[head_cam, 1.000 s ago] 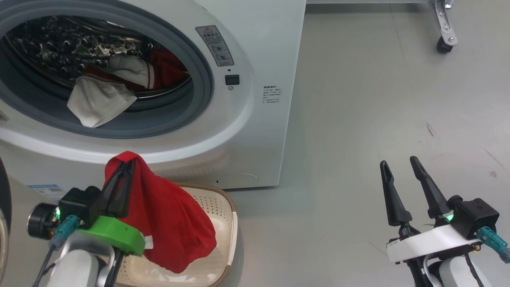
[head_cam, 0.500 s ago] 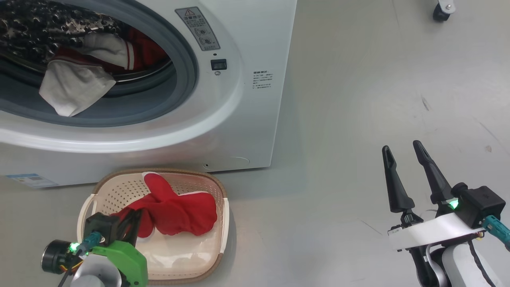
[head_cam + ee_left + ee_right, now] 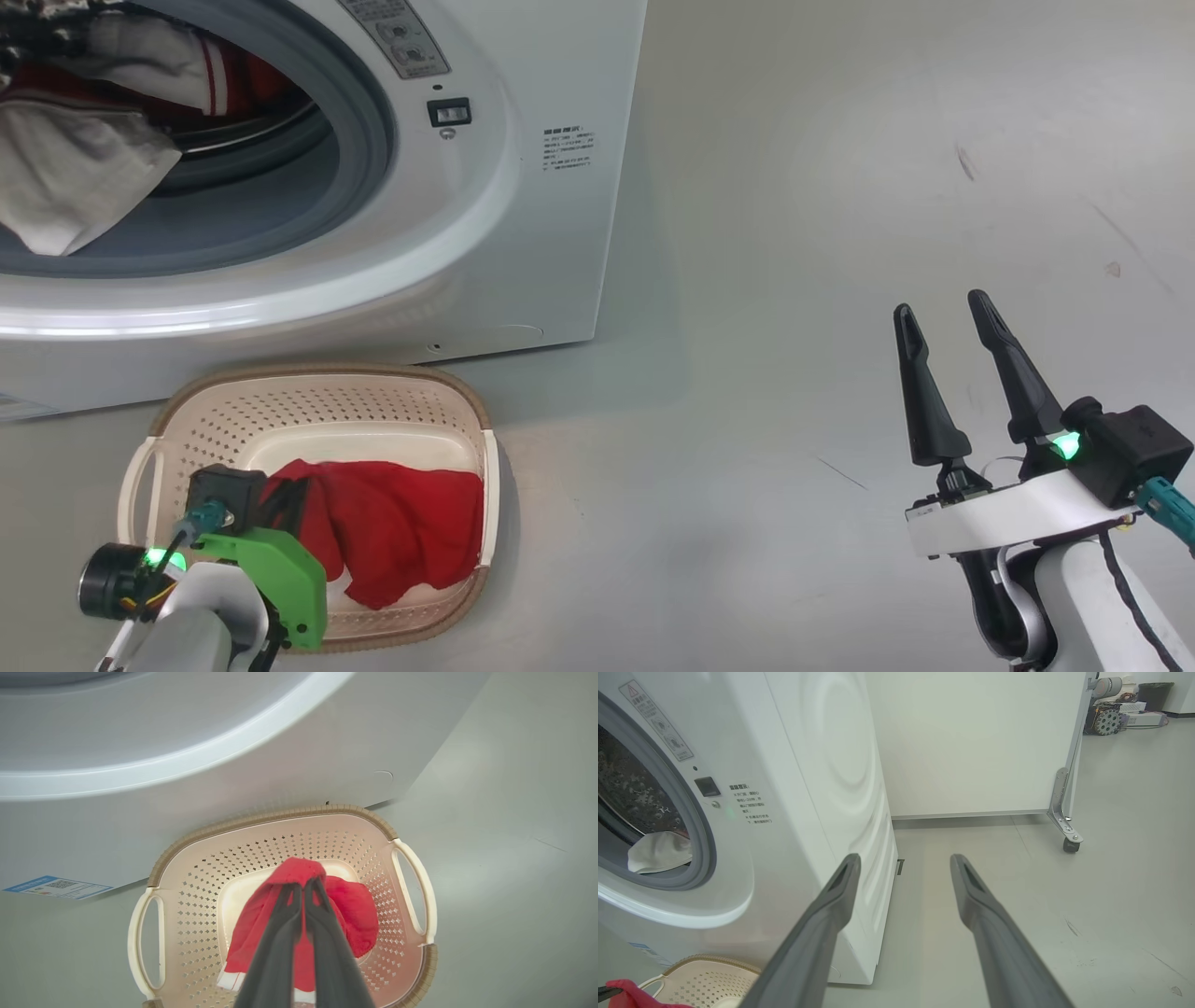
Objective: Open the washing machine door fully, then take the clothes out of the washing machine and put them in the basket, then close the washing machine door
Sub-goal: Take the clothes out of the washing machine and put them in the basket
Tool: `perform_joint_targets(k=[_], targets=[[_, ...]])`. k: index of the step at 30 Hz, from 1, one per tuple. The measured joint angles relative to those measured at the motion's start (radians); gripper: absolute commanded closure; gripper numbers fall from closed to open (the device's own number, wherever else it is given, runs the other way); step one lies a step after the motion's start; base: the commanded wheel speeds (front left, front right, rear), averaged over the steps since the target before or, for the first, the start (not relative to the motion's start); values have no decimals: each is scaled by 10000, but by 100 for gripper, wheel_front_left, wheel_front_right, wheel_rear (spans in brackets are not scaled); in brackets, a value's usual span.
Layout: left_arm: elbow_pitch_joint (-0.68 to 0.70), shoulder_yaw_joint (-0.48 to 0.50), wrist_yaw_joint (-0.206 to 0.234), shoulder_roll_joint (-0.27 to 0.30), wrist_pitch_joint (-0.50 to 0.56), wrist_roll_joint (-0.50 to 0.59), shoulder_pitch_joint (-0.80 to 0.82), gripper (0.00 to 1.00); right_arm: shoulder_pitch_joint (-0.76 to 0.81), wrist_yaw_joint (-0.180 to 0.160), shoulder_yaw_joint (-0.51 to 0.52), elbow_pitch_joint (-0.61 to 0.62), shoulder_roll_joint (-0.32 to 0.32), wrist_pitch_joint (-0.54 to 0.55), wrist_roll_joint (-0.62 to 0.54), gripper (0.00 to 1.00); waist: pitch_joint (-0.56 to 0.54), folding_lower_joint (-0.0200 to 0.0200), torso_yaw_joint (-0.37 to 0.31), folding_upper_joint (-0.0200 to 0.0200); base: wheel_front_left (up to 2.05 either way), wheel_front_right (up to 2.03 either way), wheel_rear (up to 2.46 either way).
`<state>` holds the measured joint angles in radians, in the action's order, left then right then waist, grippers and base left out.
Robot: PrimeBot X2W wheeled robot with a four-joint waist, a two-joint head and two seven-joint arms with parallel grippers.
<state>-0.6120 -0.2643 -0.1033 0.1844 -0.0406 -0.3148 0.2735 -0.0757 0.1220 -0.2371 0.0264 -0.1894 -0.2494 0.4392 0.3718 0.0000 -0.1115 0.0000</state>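
The washing machine (image 3: 523,233) stands with its mouth uncovered; the washing machine door is out of view. Inside the drum lie more clothes: a pale grey-white piece (image 3: 65,177) hanging over the grey ring and a red striped one (image 3: 233,79). The cream basket (image 3: 317,373) sits on the floor before the machine. My left gripper (image 3: 285,499) is down in it, shut on a red garment (image 3: 401,527) that rests on the basket bottom; the left wrist view shows the fingertips (image 3: 303,886) pinching a fold of the red garment (image 3: 355,905). My right gripper (image 3: 938,308) hovers open and empty over the floor on the right.
Bare grey floor spreads to the right of the machine. A white panel on a caster wheel (image 3: 1069,844) stands behind it in the right wrist view. A blue label (image 3: 56,886) sits low on the machine front.
My left gripper has come down with the red garment from above the basket into it, and the cloth now lies on the bottom. The head camera has tilted down. The right gripper stays open.
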Motion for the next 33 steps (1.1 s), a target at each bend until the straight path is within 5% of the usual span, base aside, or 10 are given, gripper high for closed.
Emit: perform_joint_targets(k=[20,22,33], targets=[[-2092,211,117,-263,40,-13,1230,100,-385,0,435,61,67,-21,-29,0,910,0,-466,0,0,0,0],[-2293,188,182,-387,40,-21,1270,0,-385,0,431,33,82,-27,-31,0,864,0,-405,0,0,0,0],[-2989,92,186,-667,-403,-36,1382,0,-384,0,412,-169,130,-29,-96,0,369,0,-26,0,0,0,0]])
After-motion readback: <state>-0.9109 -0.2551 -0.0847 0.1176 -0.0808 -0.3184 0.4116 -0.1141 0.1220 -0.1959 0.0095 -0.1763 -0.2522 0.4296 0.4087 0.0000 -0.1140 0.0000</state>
